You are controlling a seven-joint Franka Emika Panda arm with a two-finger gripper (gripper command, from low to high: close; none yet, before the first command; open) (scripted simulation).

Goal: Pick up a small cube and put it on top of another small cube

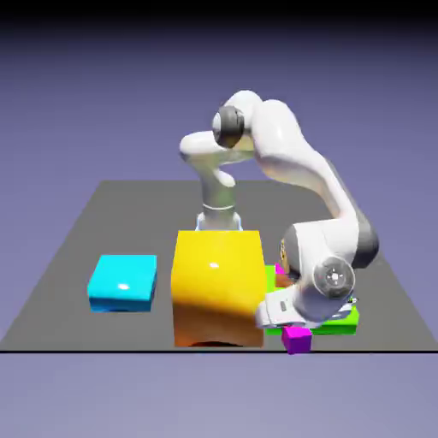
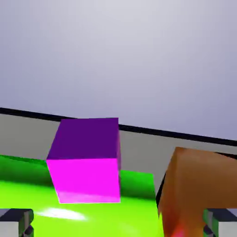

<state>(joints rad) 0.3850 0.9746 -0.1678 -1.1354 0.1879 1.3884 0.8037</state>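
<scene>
Grey fingertips (image 2: 16, 221) at bottom corners, gripper (image 2: 118, 224) wide open, holding nothing. Small cube (image 2: 85, 162) sits straight ahead, slightly left of middle, on bench near front edge, past green slab (image 2: 28, 194).

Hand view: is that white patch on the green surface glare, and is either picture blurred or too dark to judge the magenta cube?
Hand view: yes, a specular glare streak on the green slab near the left finger tip; magenta cube sharp, its lower face bright, its upper face shaded darker purple. Exterior view: evenly lit, slightly soft, highlights on the cyan block and big yellow block; magenta cube small but readable.
</scene>
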